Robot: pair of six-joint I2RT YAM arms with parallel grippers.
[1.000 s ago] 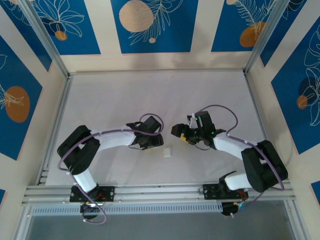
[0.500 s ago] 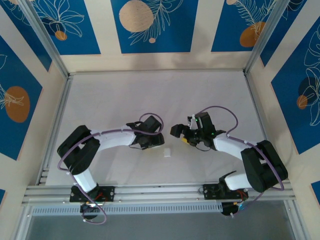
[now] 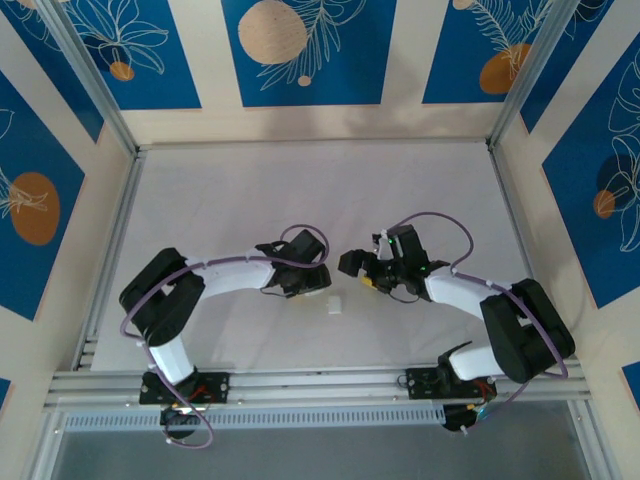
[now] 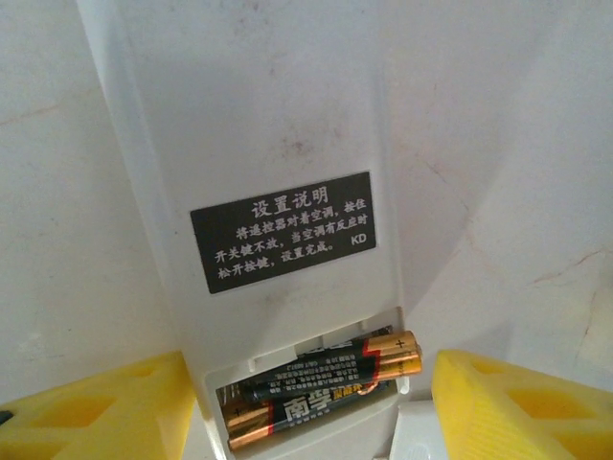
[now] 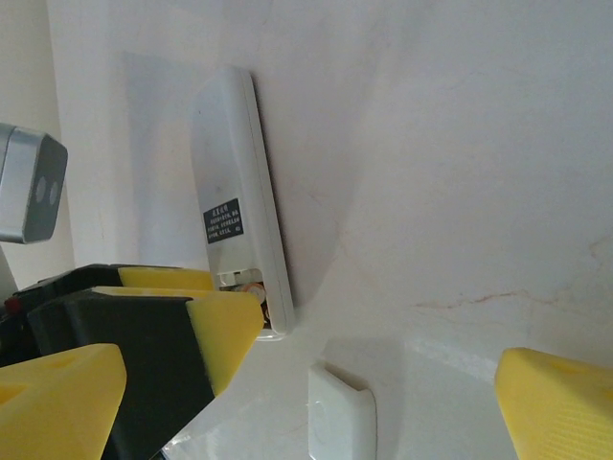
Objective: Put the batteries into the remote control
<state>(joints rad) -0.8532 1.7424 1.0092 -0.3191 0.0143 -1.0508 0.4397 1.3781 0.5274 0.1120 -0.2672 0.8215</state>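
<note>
Since one battery (image 4: 326, 383) already sits in the open bay at one end of the remote (image 4: 287, 125), which lies label-up on the worktop (image 3: 300, 190), and the other lies tilted with its end over the bay's rim, I'd say what's left is pressing that one in flat, then fitting the cover (image 5: 340, 422).

The left gripper (image 4: 306, 412) straddles that bay end with its jaws apart, a gap on each side, not touching the remote. The right gripper (image 5: 311, 407) hangs wide open above the loose cover, holding nothing.

To do it well, I'd close the left one gently on the remote's sides so it can't skate. Then take the cover by its edges, keep it level and slide it on rather than jamming it.

View-wise, the left wrist cam gives you polarity, with the gold ends pointing opposite ways, plus the label text. The right wrist cam shows the cover lying just beside the remote's open end. The top cam shows both arms nose to nose mid-worktop, with the cover on the base side of them.
</note>
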